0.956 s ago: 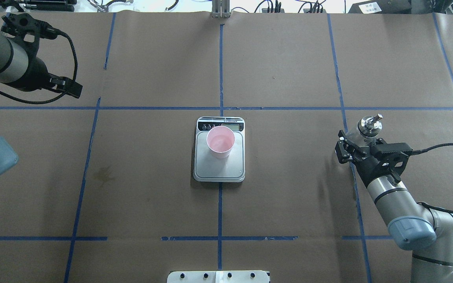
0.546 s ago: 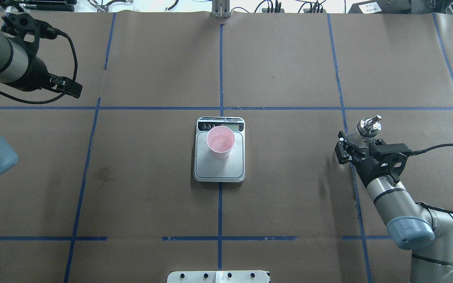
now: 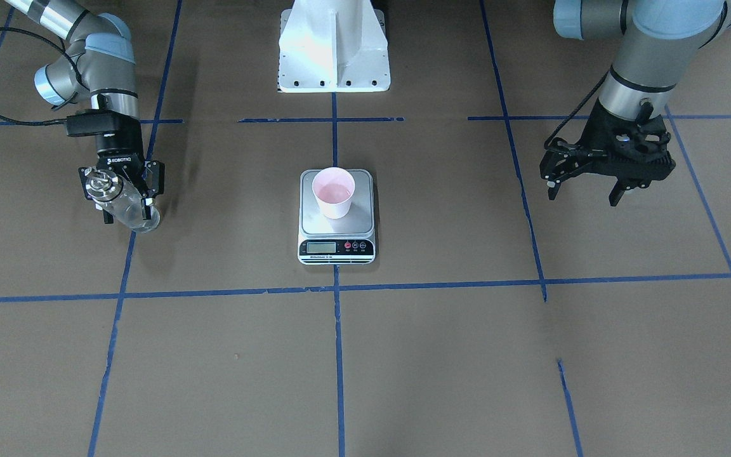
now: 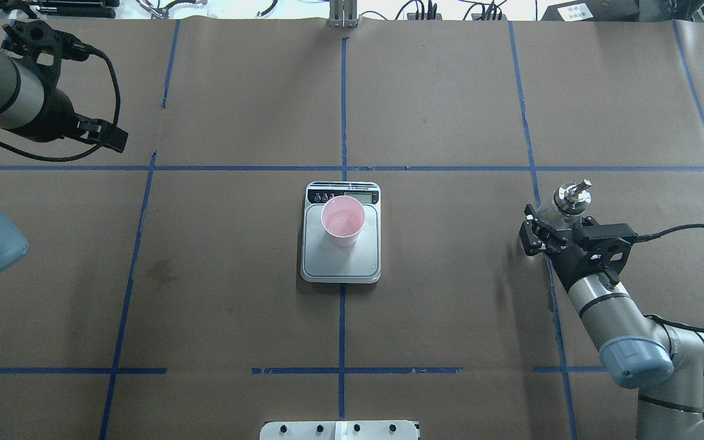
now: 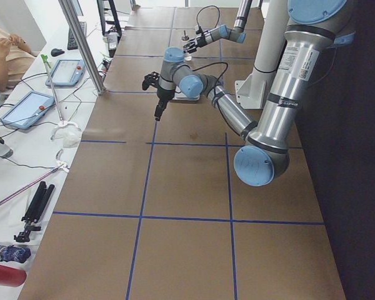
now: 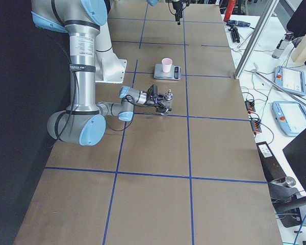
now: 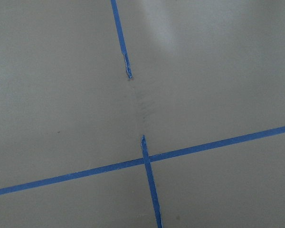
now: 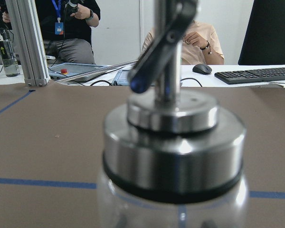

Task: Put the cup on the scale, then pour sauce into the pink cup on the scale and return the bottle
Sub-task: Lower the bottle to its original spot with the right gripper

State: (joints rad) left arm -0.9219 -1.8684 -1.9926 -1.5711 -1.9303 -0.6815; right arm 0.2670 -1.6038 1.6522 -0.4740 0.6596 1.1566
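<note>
The pink cup (image 4: 343, 220) stands upright on the rear part of the scale (image 4: 340, 264) at the table's middle. Both also show in the front view, the cup (image 3: 334, 192) on the scale (image 3: 360, 219). My right gripper (image 4: 549, 227) is shut on the glass bottle (image 4: 563, 205), which is upright with its metal spout cap on top, low over the table at the right. In the front view the bottle (image 3: 123, 204) sits in that gripper (image 3: 121, 190). The bottle's cap (image 8: 171, 142) fills the right wrist view. My left gripper (image 3: 582, 193) is open and empty, hanging above the table far from the scale.
The robot's white base plate (image 3: 334, 57) lies in front of the scale. Blue tape lines cross the brown paper cover. A dark stain (image 4: 159, 272) marks the paper left of the scale. Operators, tablets and a keyboard are beyond the table's far edge (image 8: 256, 75).
My right gripper has sunk slightly with the bottle. The cup, scale and left arm have not moved.
</note>
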